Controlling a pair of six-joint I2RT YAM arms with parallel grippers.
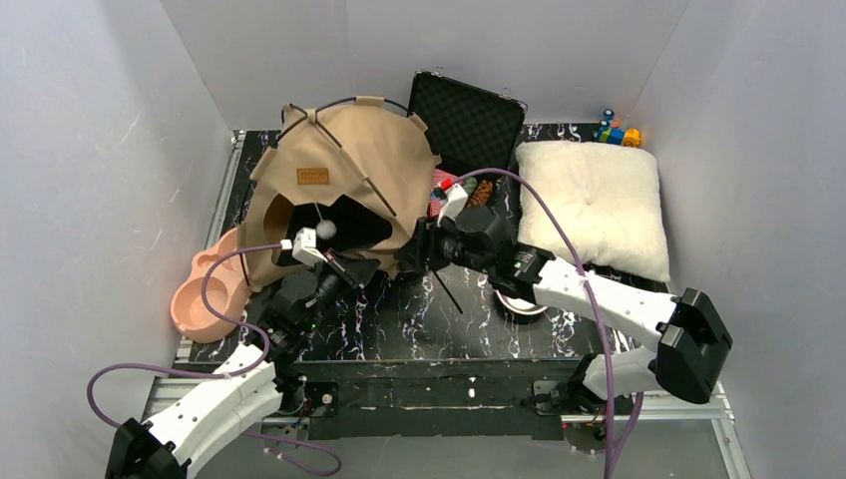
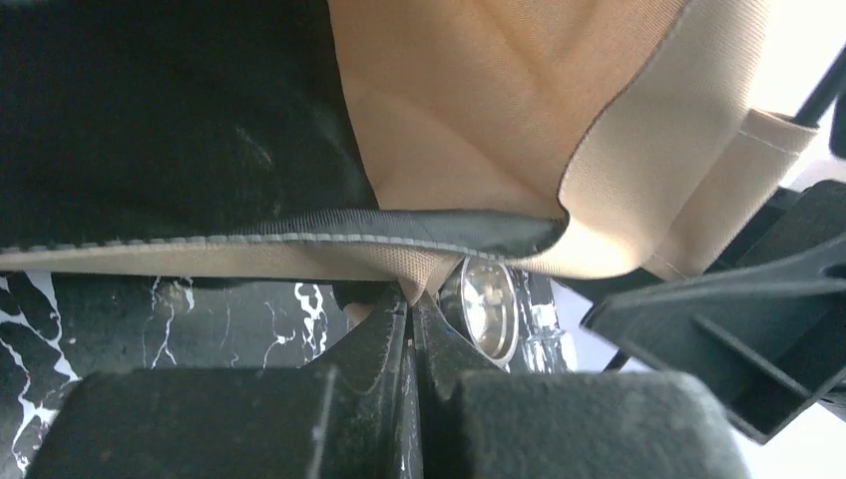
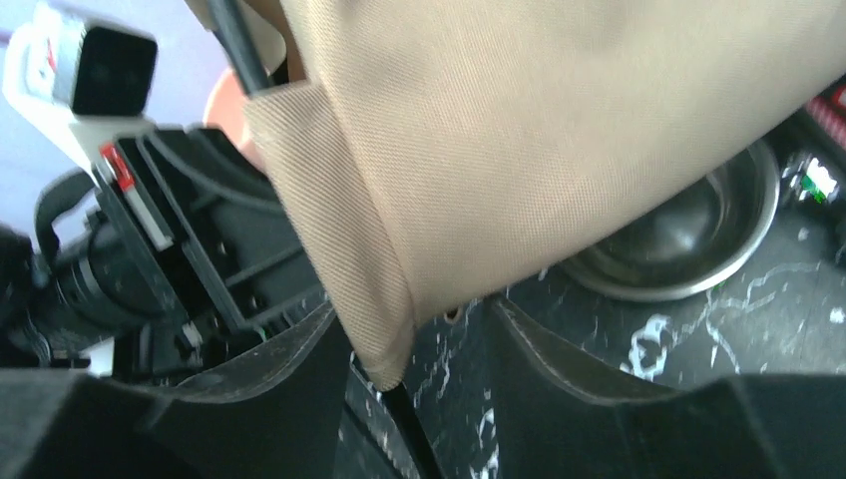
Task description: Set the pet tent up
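pet tent (image 1: 339,165) is noted at the table's (image 1: 399,334) left rear, half domed, poles crossed, front hem sagging; setup is judged unfinished. left gripper (image 2: 411,311) is clamped on that hem. right gripper (image 3: 414,334) is parted around a sleeve corner, not pinching. room is hemmed by pink bowl (image 1: 205,289), black case (image 1: 469,120) and cushion (image 1: 594,205); free space is left in front.

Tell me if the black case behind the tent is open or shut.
Open. The black case has its lid raised upright, and the dimpled foam lining inside it faces the camera.
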